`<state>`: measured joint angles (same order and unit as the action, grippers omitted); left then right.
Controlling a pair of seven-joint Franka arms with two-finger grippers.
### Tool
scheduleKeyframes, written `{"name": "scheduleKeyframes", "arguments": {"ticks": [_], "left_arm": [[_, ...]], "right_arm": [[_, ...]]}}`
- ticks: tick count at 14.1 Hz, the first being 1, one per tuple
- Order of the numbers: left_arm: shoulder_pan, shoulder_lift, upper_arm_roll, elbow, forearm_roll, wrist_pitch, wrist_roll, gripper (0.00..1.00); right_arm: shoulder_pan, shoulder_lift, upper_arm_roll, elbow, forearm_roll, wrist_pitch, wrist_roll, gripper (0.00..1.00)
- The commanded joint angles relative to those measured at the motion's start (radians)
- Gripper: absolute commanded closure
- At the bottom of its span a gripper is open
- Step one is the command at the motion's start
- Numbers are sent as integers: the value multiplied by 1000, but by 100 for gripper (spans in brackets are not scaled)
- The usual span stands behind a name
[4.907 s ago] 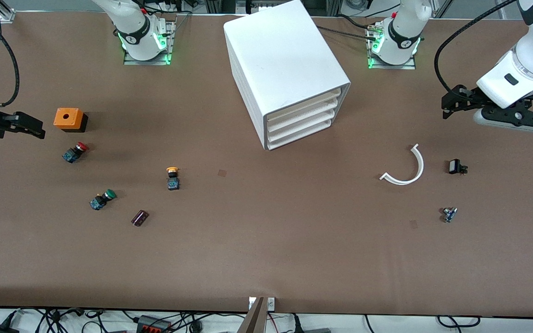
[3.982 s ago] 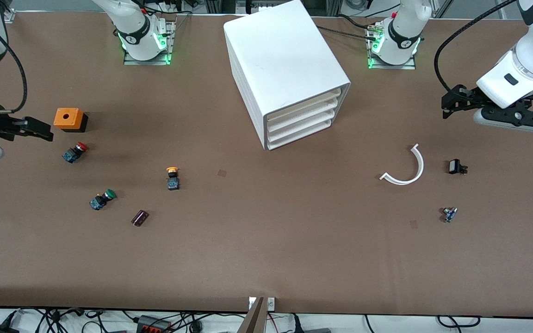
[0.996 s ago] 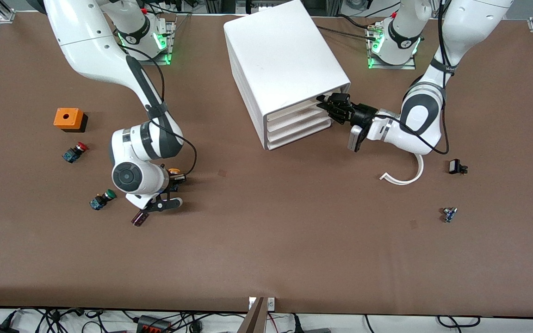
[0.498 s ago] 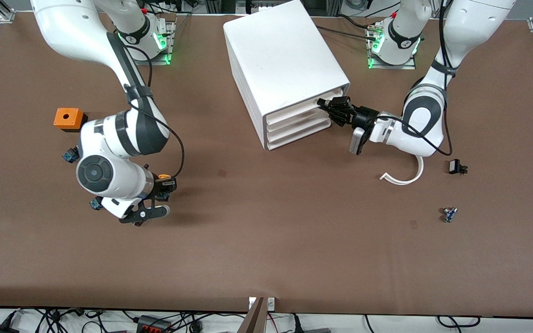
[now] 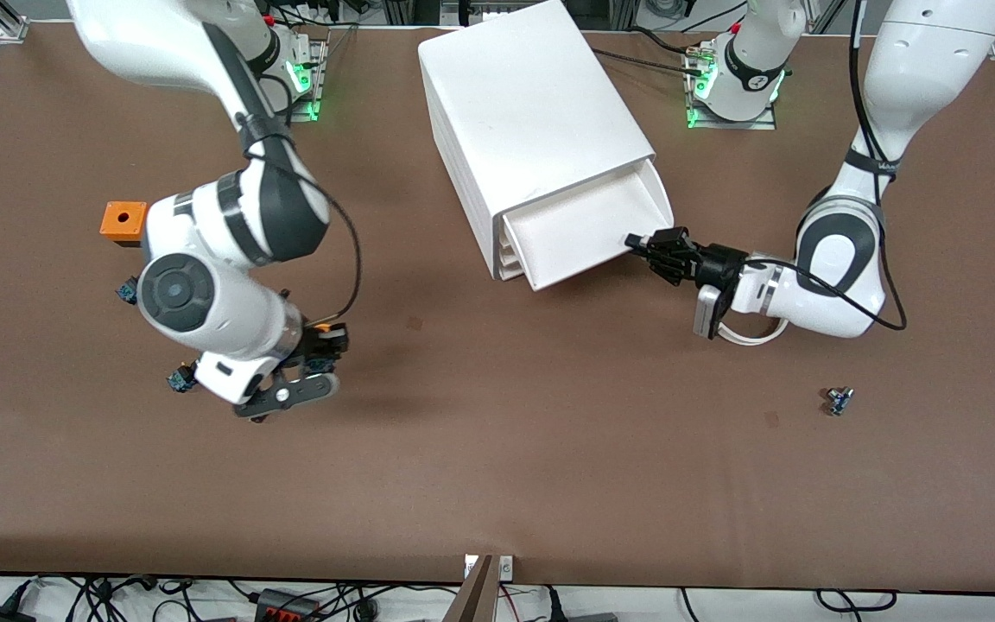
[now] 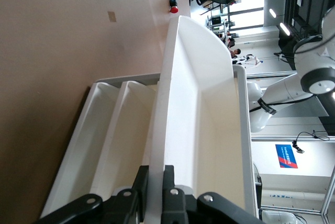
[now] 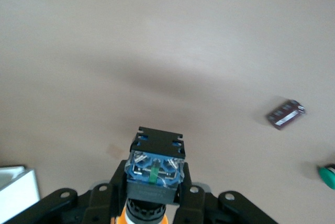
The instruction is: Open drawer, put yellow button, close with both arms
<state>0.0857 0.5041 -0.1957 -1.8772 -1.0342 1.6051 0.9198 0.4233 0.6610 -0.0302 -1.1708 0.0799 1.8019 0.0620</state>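
The white cabinet [image 5: 523,112] stands at the table's middle. Its uppermost drawer [image 5: 588,229] is pulled out and its tray looks empty. My left gripper [image 5: 649,250] is shut on the drawer's front wall; in the left wrist view the left gripper [image 6: 155,176] has its two black fingers [image 6: 168,179] pinching the thin white wall of the drawer [image 6: 199,109]. My right gripper [image 5: 325,341] is shut on the yellow button [image 5: 320,327] and holds it above the table, toward the right arm's end. In the right wrist view the button's blue-and-black body [image 7: 156,169] sits between the right gripper's [image 7: 155,182] fingers.
An orange box [image 5: 122,220] lies toward the right arm's end, with a button body [image 5: 126,291] and another [image 5: 180,378] peeking out beside the right arm. A dark chip [image 7: 285,114] lies on the table. A white curved strip [image 5: 744,335] and a small part [image 5: 839,400] lie toward the left arm's end.
Both arms came in from the table's ends. The right gripper closed on the yellow button and lifted it. The left gripper gripped the top drawer's front and pulled it out.
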Motion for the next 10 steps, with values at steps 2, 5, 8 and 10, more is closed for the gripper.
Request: {"name": "scheduleKeyframes", "arguments": {"ticks": [2,5,8,10], "left_arm": [[14,30,-1,69,54,-8,-82,0],[22,-27,-1,102,123,-36,-229,0],[22,-36,-1,271,300,-141,-459,0],[25,-38,-2,375,412,-186,-567,0]], "right_arm": [[133,25,-13,68,6,-21,-4,100],[188,25,-8,92,6,-24,-2,100],[282,26,-14,124,-51,-15,9,100],[301,26,-14,161,-54,-13,9,100]]}}
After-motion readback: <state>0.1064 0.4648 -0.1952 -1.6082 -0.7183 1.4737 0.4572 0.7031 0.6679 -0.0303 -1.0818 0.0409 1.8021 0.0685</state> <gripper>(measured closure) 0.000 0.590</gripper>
